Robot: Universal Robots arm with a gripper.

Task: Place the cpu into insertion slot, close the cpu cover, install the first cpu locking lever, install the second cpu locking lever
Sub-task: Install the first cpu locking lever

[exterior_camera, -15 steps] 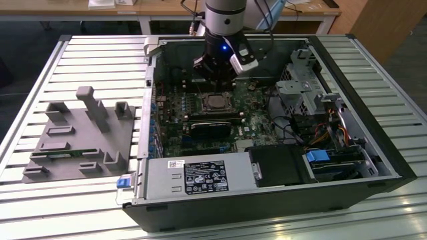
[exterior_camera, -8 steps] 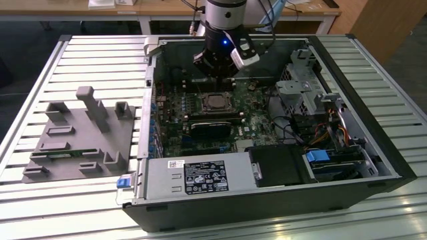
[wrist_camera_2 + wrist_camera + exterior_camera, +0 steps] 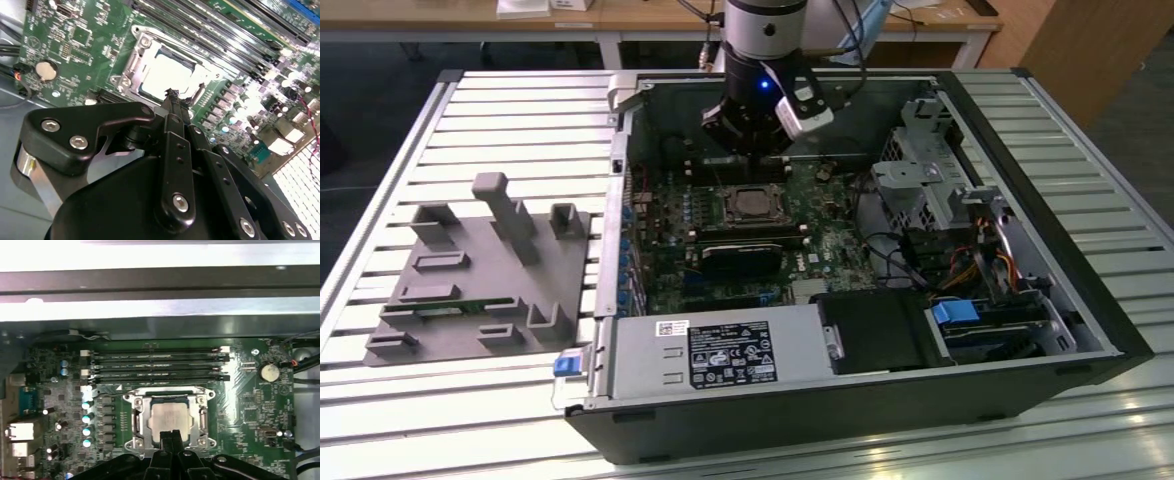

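Entry: cpu (image 3: pixel 170 416) seated in the insertion slot (image 3: pixel 170 399), cpu cover (image 3: pixel 136 422) seemingly down over it; gripper (image 3: pixel 170 436) at that slot's edge, 2 fingers pressed together, empty; lever work probably wants steady pressure, clear of the chip.

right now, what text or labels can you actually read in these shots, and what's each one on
No text reads clearly enough to quote.
White labels on the power supply, exterior view: printed, too small to read.
Markings on the motherboard, both wrist views: too blurred to read.
Metal top of the cpu: no legible marking.
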